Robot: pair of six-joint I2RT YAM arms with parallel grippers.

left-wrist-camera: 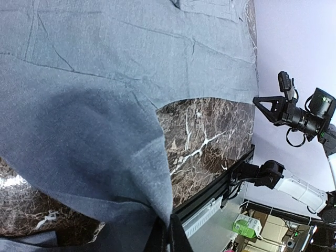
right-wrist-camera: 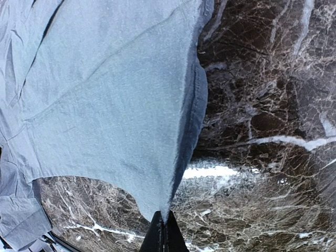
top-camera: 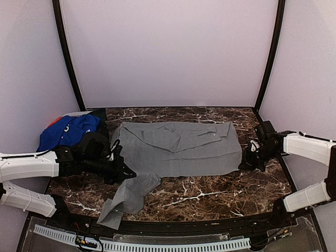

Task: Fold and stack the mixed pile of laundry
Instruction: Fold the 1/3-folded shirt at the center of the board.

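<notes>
In the left wrist view we see the left gripper (left-wrist-camera: 169, 233) at the bottom edge of the frame, its fingers pressed together on a fold of the grey shirt (left-wrist-camera: 105, 105) – the cloth rises from the pinch and fans out over the upper left of the picture. To the right of that fold the brown marble table (left-wrist-camera: 205, 136) shows, veined with white.

In the right wrist view the right gripper (right-wrist-camera: 164, 236) sits at the bottom centre, jaws likewise closed to a thin dark wedge, pinching the pointed corner of the same shirt. From there the cloth widens up and to the left, and bare marble fills the right half of the frame.

From above, the shirt lies spread across the middle of the table – the left gripper at its left edge, the right gripper at its lower right corner. One narrow part of it trails down to the lower left and reaches the table's front edge.

In the left rear corner, behind the left arm, lies the rest of the pile: a royal-blue T-shirt (top-camera: 68, 131) with white print, a sliver of red-orange garment (top-camera: 54, 122) at its upper left, and some dark cloth (top-camera: 98, 112) at its upper right
</notes>
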